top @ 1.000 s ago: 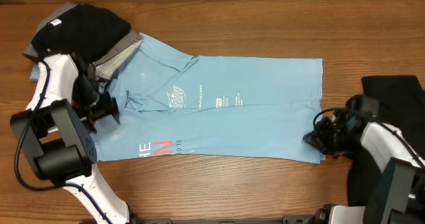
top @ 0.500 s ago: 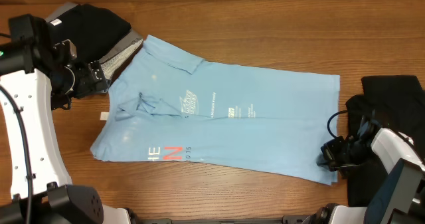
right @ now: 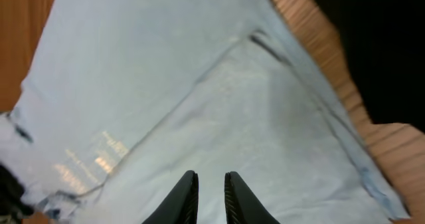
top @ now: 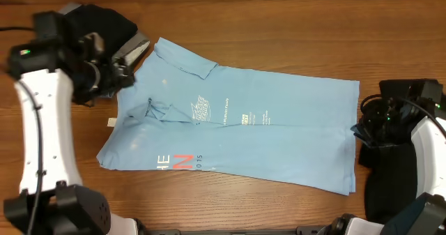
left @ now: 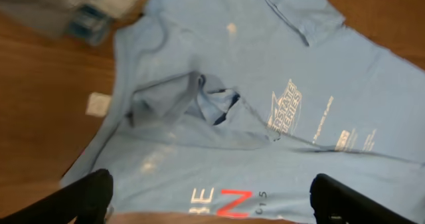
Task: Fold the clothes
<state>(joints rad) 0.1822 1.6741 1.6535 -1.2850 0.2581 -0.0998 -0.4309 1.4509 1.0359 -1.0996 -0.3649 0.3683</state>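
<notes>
While flat, T-shirt (sky-blue) between left pincer and right pincer, untouched.

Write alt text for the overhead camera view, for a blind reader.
A light blue T-shirt lies flat across a wooden table. The left gripper hovers at one end and the right gripper at the other, neither holding it. Dark clothes lie beside both arms.

T-shirt: soft matt cloth (creased near the collar). Table: smooth wood, visible grain, slight sheen. Arm casing: glossy white plastic.
</notes>
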